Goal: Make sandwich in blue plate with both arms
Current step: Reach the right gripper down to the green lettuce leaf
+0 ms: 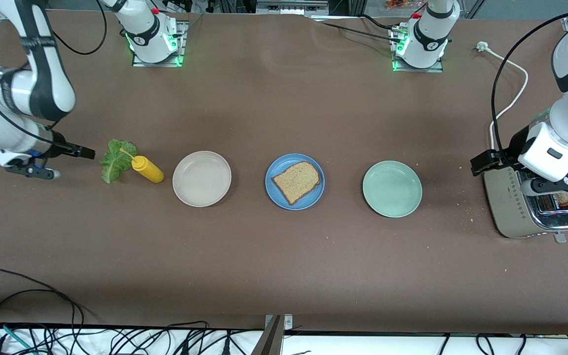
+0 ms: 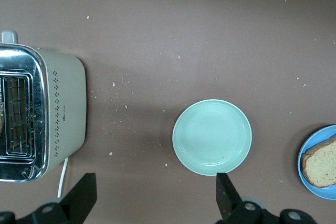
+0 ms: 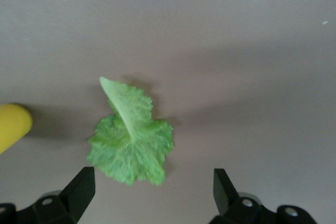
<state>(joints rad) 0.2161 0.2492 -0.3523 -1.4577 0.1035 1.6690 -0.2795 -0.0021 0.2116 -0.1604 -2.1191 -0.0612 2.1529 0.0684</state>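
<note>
1. One bread slice (image 1: pixel 297 182) lies on the blue plate (image 1: pixel 274 191), at table centre between beige plate (image 1: pixel 201 178) and green plate (image 1: pixel 392 189)

2. Lettuce leaf (image 1: pixel 115 160): on the cloth at 9 o'clock of the plates, beside the yellow bottle (image 1: pixel 148 169)

3. Right gripper (image 3: pixel 152 188): fingers spread wide, empty, beside the leaf; best lowered squarely over the rib, clear of the bottle

4. Left gripper (image 2: pixel 156 192): wide open, empty, over the toaster (image 1: pixel 520 212) at 3 o'clock

5. Front and left wrist views show bread in the toaster slot; right wrist view alone shows the leaf's curl
</note>
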